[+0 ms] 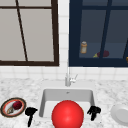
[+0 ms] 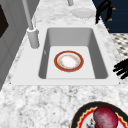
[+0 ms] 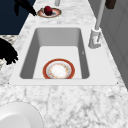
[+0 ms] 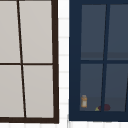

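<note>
A red-rimmed bowl [image 2: 68, 61] with a white inside lies flat on the sink's floor [image 3: 58, 70]; in the front view it is hidden behind a big red ball. My left hand [image 1: 30, 112] hovers over the sink's front left corner, fingers straight and pointing down, holding nothing. It floats beside a patterned plate [image 1: 10, 108] that carries a dark red fruit [image 1: 17, 105]. My right hand [image 1: 93, 111] hangs over the front right corner with relaxed fingers, empty, between the basin and a white plate [image 1: 121, 113].
The faucet [image 1: 68, 77] rises behind the basin [image 2: 50, 37]. A marble counter [image 1: 107, 87] runs along both sides. Above, a dark blue glass-door cabinet [image 4: 75, 62] holds an orange bottle [image 1: 83, 47] and a dark red item [image 1: 105, 53]. A window [image 1: 27, 32] is at the left.
</note>
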You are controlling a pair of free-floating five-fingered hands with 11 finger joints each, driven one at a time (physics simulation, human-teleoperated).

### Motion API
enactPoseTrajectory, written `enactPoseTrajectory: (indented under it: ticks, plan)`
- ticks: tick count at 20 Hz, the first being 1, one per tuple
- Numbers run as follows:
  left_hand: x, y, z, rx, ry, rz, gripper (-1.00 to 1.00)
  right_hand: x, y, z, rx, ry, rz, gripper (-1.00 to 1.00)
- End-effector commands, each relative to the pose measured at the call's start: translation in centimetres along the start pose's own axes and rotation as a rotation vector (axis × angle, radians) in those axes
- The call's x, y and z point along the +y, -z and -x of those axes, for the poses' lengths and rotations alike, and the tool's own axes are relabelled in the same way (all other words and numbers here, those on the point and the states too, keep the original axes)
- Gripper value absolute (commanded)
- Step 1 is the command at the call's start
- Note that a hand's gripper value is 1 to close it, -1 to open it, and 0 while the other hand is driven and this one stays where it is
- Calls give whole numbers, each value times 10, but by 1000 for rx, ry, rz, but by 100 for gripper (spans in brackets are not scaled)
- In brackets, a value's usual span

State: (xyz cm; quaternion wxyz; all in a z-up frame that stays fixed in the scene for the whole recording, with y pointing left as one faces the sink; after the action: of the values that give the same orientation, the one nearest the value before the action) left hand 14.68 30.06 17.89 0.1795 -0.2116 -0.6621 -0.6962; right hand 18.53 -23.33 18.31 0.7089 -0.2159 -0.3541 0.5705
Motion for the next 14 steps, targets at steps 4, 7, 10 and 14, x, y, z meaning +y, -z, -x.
enactPoseTrajectory:
  ticks: [4,7,10,14]
  plan:
    - [20,-26,-11,49,50,-33,-100,0,0,0,0,1,1,0]
    - [28,-29,-7,73,28,-41,-100,0,0,0,0,1,1,0]
    - [33,-30,-4,87,52,-34,-100,0,0,0,1,2,1,0]
    - [46,-38,-5,88,24,-37,-100,0,0,0,1,2,1,0]
